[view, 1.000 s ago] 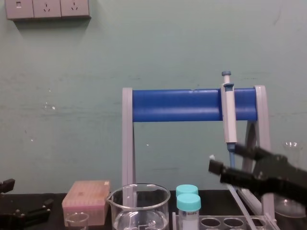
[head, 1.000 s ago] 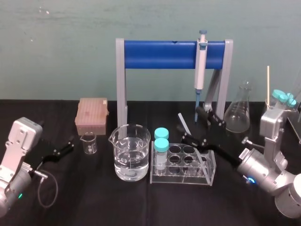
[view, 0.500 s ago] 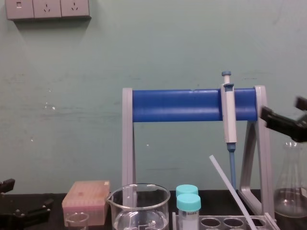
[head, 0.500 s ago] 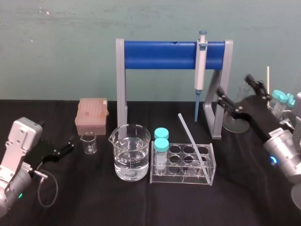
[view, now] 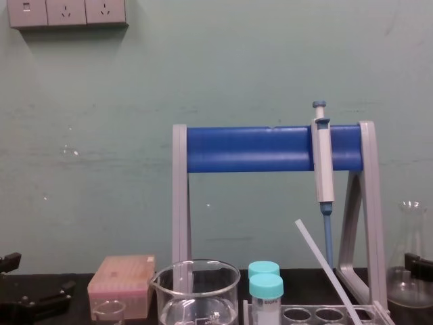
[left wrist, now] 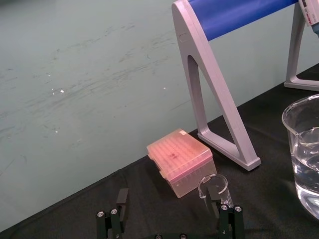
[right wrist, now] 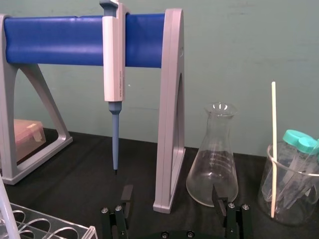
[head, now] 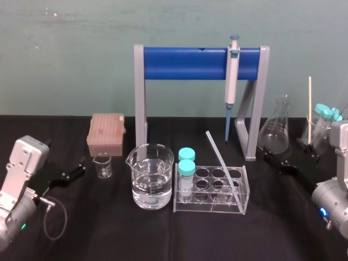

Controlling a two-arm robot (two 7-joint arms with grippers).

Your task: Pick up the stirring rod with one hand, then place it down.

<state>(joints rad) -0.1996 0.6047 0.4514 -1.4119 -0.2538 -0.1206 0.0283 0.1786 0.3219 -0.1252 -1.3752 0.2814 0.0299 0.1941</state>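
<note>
- Head view: the stirring rod [head: 221, 161] leans tilted in the tube rack [head: 209, 206], touched by neither pincer.
- Right pincer [right wrist: 172, 195] is spread wide and empty, low near the flask [right wrist: 213, 164], apart from the rod.
- Left pincer [left wrist: 169, 199] sits parked at the left of the bench [head: 109, 228], fingers wide.

Whitish translucent stirring rod [head: 222, 162]; blue stand bar [head: 185, 56]; teal tube caps [head: 186, 154]; pink tip box [head: 106, 133]; black table [head: 109, 228]
</note>
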